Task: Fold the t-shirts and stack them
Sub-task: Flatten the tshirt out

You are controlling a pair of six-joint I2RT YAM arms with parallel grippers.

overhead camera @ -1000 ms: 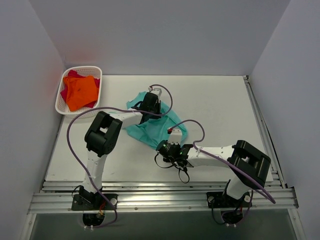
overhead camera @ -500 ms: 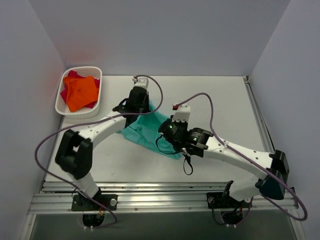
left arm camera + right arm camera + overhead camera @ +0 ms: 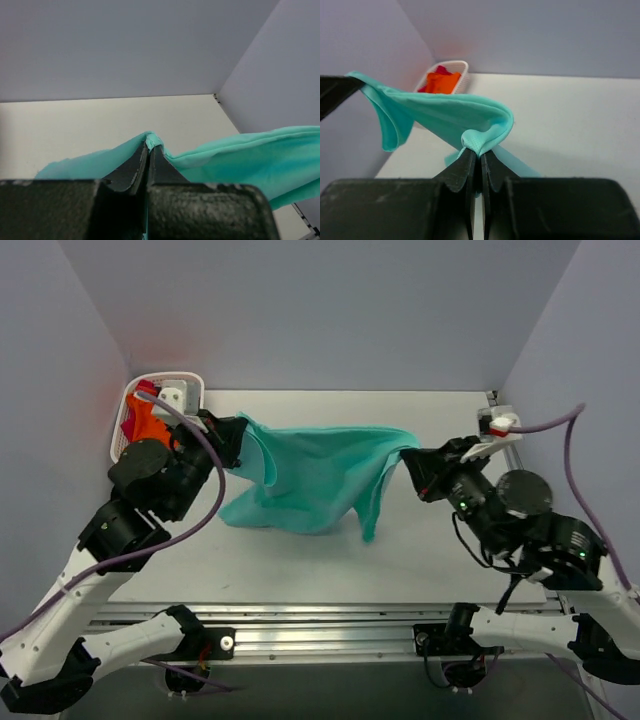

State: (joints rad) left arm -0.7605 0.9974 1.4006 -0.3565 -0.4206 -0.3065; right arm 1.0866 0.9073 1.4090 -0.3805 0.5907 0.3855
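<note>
The teal-green t-shirt (image 3: 310, 475) hangs stretched in the air between my two grippers, above the table, its lower edge drooping. My left gripper (image 3: 236, 440) is shut on its left corner; the pinched cloth shows in the left wrist view (image 3: 151, 141). My right gripper (image 3: 412, 462) is shut on its right corner, with the bunched cloth (image 3: 481, 142) between the jaws. The orange t-shirt (image 3: 145, 423) and the magenta-red t-shirt (image 3: 129, 427) lie in the white basket (image 3: 190, 382) at the back left, mostly hidden by my left arm. They also show in the right wrist view (image 3: 441, 82).
The white table (image 3: 430, 540) is walled by grey panels on three sides. A metal rail (image 3: 320, 635) runs along the near edge by the arm bases. Purple cables loop off both arms.
Both arms have risen and swung apart, left to the left and right to the right. The teal shirt has gone from a crumpled heap on the table to a spread sheet held aloft.
</note>
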